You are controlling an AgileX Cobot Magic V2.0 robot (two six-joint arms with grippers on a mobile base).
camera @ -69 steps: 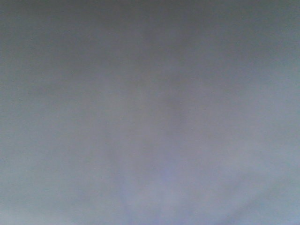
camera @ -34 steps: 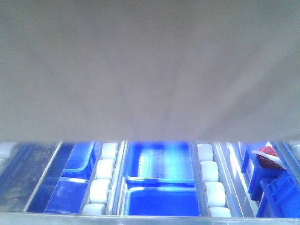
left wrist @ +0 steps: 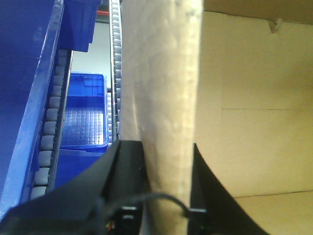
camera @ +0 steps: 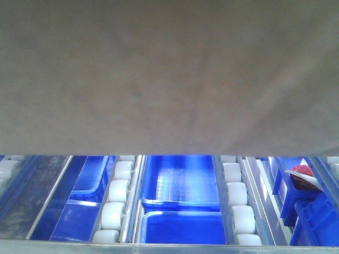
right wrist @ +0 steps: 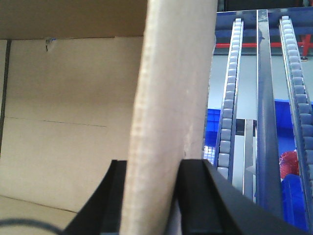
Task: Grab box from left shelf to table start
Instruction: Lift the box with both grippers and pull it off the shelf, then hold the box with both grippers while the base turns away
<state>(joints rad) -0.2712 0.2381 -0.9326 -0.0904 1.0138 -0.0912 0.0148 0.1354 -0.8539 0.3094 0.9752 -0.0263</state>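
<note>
The plain tan cardboard box fills the upper part of the front view, and its lower edge hangs above the shelf lanes. The left shelf shows as a thin silver-grey front edge at the bottom. In the left wrist view my left gripper is shut on one upright wall of the box, one black finger on each side. My right gripper is shut the same way on the opposite box wall. The box's open inside shows beside each wall. The table is out of view.
Under the box run shelf lanes with white rollers and blue plastic bins. A bin at the right holds a red-topped item. Roller tracks and blue bins also flank the box in both wrist views.
A second ago the box filled the whole front view. Its lower edge has since risen in the view, uncovering the roller lanes and blue bins. Over the last half second it rose only slightly.
</note>
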